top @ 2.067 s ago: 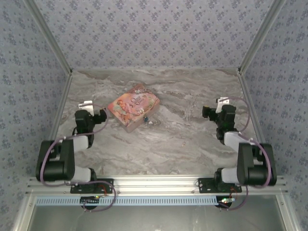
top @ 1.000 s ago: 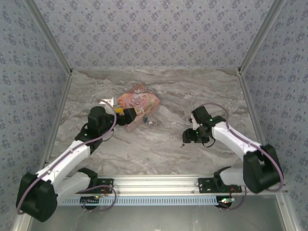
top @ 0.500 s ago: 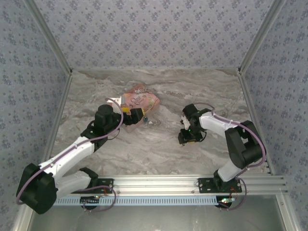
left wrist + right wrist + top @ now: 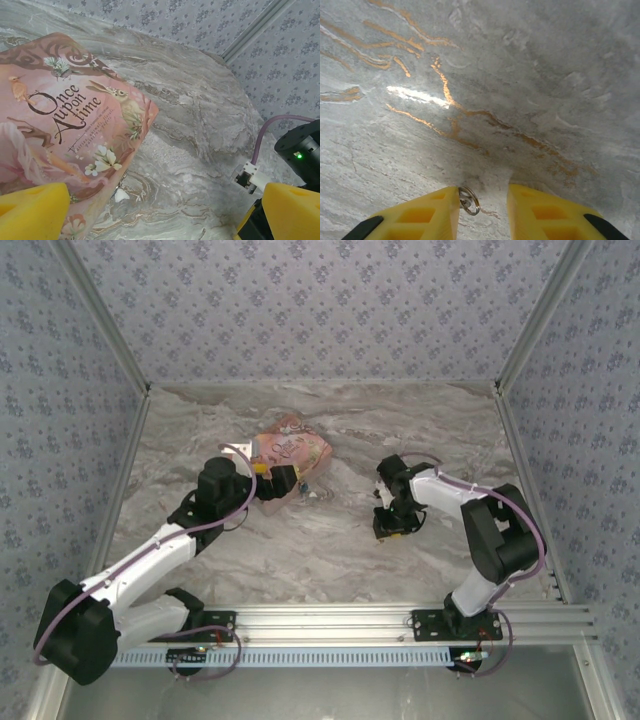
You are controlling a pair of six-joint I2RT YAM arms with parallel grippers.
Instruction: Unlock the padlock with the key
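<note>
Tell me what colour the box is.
The box is pink, illustrated with flowers, a rabbit and a bird; the left wrist view shows it best.

I see the tiny blue-bodied padlock (image 4: pixel 303 486) hanging on the side of the pink box (image 4: pixel 290 448). A small silver key ring (image 4: pixel 469 200) rests between the right gripper (image 4: pixel 482 194) fingers.

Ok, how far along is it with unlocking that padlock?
Nothing done: the padlock hangs unheld on the side of the pink box. In hand: the right gripper straddles a small metal ring, probably the key's, jaws apart; the left gripper hangs open by the box. Left: grip both, insert key, turn.
</note>
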